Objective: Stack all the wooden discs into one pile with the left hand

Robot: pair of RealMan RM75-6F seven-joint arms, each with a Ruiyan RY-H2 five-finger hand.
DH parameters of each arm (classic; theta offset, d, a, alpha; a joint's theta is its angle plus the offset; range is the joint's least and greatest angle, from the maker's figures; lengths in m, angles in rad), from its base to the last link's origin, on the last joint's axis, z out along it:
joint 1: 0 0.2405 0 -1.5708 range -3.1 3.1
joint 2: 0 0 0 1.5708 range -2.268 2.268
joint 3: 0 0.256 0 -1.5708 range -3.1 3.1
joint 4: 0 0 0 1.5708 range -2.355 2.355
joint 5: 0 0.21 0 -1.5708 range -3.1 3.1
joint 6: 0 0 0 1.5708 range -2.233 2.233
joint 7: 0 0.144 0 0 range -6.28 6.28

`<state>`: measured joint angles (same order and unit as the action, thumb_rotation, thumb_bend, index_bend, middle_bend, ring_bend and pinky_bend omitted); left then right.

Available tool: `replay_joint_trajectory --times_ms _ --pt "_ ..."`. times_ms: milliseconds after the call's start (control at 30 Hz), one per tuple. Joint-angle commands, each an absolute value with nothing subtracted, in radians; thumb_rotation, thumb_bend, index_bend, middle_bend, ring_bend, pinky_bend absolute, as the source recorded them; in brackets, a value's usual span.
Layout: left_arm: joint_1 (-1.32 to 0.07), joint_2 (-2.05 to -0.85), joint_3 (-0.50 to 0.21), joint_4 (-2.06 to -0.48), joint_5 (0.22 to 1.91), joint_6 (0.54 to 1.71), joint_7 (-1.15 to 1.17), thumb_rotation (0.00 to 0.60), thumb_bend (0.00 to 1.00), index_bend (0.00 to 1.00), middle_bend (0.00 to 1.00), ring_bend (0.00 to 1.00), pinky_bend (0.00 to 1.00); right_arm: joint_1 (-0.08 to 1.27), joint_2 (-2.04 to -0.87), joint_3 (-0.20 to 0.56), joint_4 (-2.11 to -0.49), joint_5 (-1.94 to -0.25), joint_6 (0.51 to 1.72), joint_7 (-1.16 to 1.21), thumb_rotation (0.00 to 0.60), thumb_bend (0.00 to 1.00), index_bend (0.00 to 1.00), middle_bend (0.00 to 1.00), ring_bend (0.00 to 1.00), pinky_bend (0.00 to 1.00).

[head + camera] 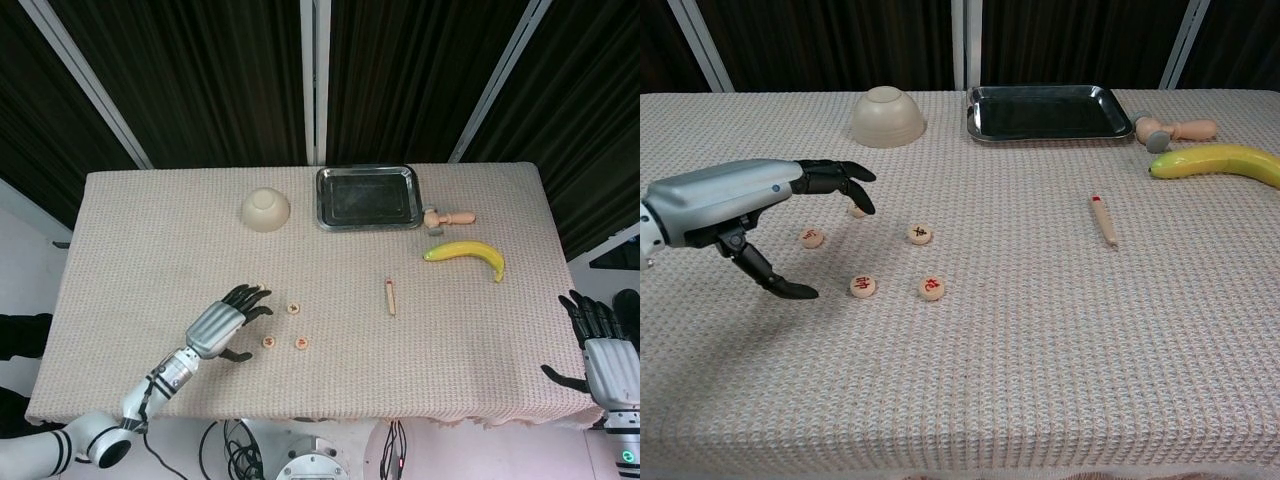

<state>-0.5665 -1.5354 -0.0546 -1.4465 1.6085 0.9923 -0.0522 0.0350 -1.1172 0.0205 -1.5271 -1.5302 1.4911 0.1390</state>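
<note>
Left robot hand (750,205) open, holding nothing, fingers spread above the wooden discs (863,287) lying separately on the table (1040,350). Right robot hand (600,345) open at the table edge.

five wooden discs (863,287), one bowl (887,116), tray (1045,110), banana (1217,161)

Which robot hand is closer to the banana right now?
The right robot hand. It sits at the table's right edge, just beyond and nearer the robot than the banana. The left robot hand hovers open over the wooden discs, far across the table.
</note>
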Motion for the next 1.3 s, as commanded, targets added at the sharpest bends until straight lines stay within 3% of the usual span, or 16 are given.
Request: replay_joint_trajectory --times_ms 33,467,700,1300 --pt "-0.579 -1.566 -0.039 -1.4 1.612 0.995 -0.089 0.6 0.15 0.29 0.05 0.0 0.0 0.034 -1.117 0.023 -1.524 -1.527 1.492 0.143 0.6 0.0 0.0 0.0 0.0 0.0" --pt "-0.607 -1.648 -0.013 -1.287 1.609 1.004 -0.204 0.6 0.16 0.38 0.06 0.0 0.0 0.031 -1.115 0.023 -1.517 -1.522 1.486 0.15 0.6 0.0 0.0 0.0 0.0 0.0" --pt "-0.619 -1.673 -0.007 -1.247 1.612 1.017 -0.237 0.6 0.24 0.41 0.06 0.0 0.0 0.031 -1.115 0.024 -1.511 -1.519 1.482 0.155 0.6 0.0 0.0 0.0 0.0 0.0" --pt "-0.634 -1.697 0.013 -1.2 1.599 1.019 -0.253 0.6 0.29 0.46 0.07 0.0 0.0 0.037 -1.111 0.029 -1.512 -1.514 1.471 0.158 0.6 0.0 0.0 0.0 0.0 0.0"
